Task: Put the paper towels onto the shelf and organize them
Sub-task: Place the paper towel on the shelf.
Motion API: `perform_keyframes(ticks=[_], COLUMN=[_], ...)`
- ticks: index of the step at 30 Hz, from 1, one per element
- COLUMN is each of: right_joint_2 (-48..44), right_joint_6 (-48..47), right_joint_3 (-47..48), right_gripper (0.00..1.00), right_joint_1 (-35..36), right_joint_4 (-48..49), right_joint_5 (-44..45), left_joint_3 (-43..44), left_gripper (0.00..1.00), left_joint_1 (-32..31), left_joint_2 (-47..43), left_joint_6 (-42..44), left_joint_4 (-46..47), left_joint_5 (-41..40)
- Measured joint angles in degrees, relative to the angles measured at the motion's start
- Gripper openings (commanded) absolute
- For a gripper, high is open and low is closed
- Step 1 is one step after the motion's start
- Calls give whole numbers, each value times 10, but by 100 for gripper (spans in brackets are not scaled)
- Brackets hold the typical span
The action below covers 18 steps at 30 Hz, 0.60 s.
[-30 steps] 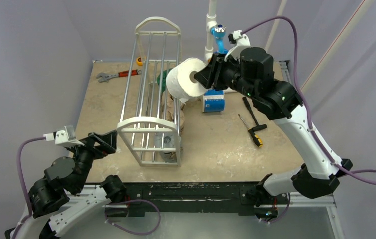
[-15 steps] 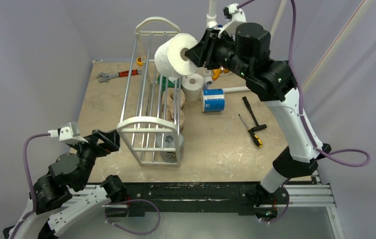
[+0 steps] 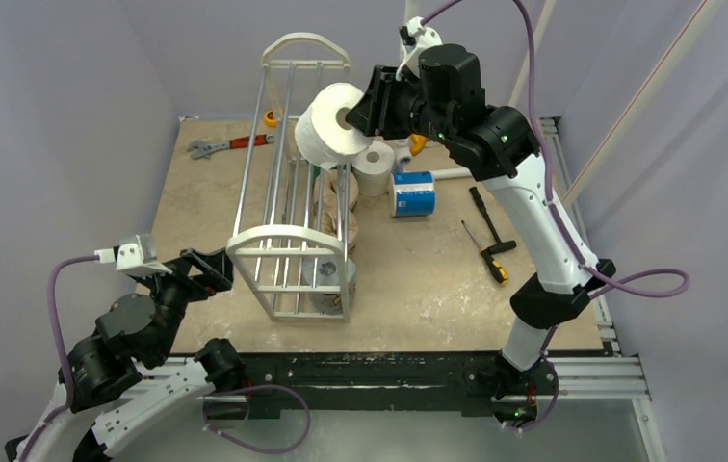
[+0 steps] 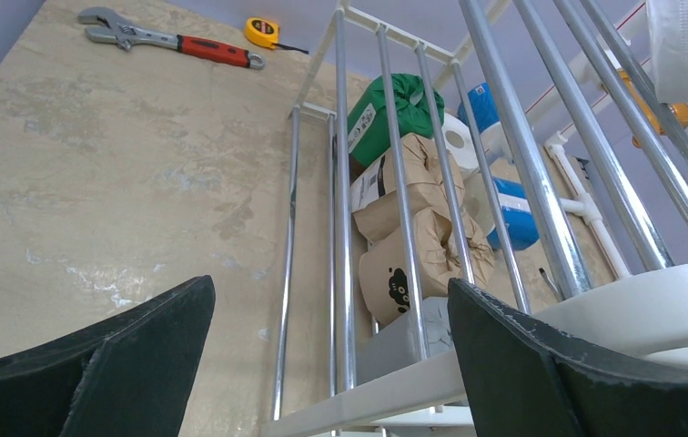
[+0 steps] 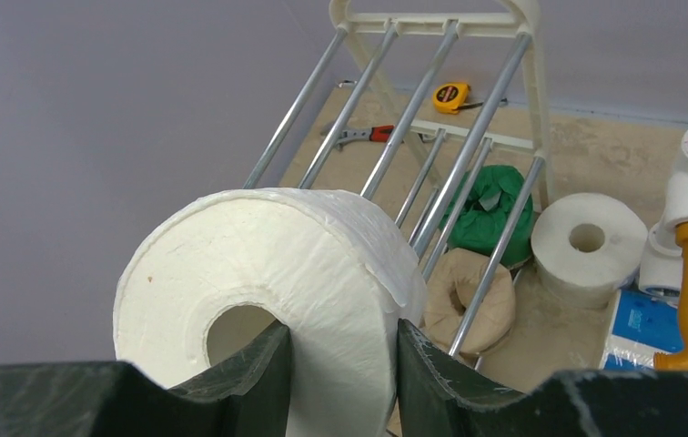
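Even, soft, bright light; faint shadows on the tabletop [image 3: 418,269]; rods [image 4: 541,173] gleam; near end effector fingers [image 4: 95,364] blurred.

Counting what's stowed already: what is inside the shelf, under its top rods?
A green roll, tan printed rolls and a grey one at the near end. The rods hide the exact count.

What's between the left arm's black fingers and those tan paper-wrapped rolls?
The white shelf's thin silver rods; the left wrist view shows the open left fingers facing the tan-wrapped rolls through them.
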Motion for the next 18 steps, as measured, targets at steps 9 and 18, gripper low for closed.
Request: perform_keyframes(ticks=[9, 18], right_joint_2=[7, 9], right_joint_6=[4, 10], right_joint_3=[4, 4], right_gripper=[34, 52], right_joint_1=[0, 0], right_joint_4=[2, 14], right_joint_5=[-3, -5], left_joint_3=[0, 0], left_gripper=[99, 99], left_joint_1=[0, 0], left_joint_2=[-1, -3], left_joint_6=[0, 0], left_joint_4=[0, 0], left_joint_5=[-1, -2])
